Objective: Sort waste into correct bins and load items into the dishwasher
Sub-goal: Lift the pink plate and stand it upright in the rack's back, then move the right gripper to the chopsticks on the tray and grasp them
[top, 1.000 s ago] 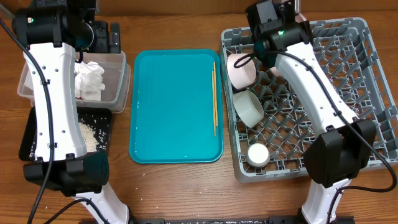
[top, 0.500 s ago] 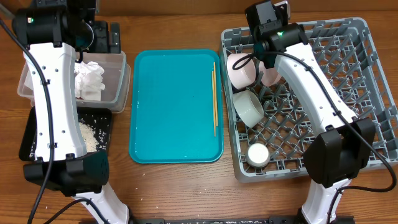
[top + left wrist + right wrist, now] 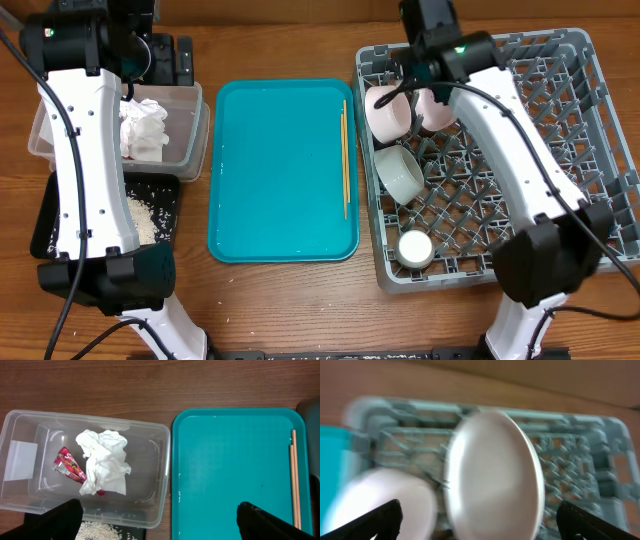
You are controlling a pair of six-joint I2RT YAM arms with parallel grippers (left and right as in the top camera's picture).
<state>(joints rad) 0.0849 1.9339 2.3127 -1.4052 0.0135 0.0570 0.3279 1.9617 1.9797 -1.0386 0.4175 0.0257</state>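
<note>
The grey dish rack (image 3: 560,130) sits just right of the teal tray (image 3: 280,170), and the clear tub (image 3: 192,135) sits just left of the tray's far half, with the black tray (image 3: 50,215) further left, off the tray's near half. The right gripper (image 3: 480,521) hangs over the rack corner nearest the tray's far right corner, fingers spread wide and empty. Below it a pink bowl (image 3: 492,475) stands on edge among the pegs, next to another pink bowl (image 3: 387,112) that is tipped on its side. A grey bowl (image 3: 403,172) and a small white cup (image 3: 416,247) follow toward the near end, all in the rack column closest to the tray. The left gripper (image 3: 165,522) hovers above the tray's left rim, released and empty. A crumpled napkin (image 3: 143,128) lies in the tub. Two chopsticks (image 3: 345,160) lie on the tray, long axis parallel to its right rim. A red wrapper (image 3: 70,465) lies slantwise beside the napkin, its print too small to read. Rice (image 3: 145,215) dots the black tray.
</note>
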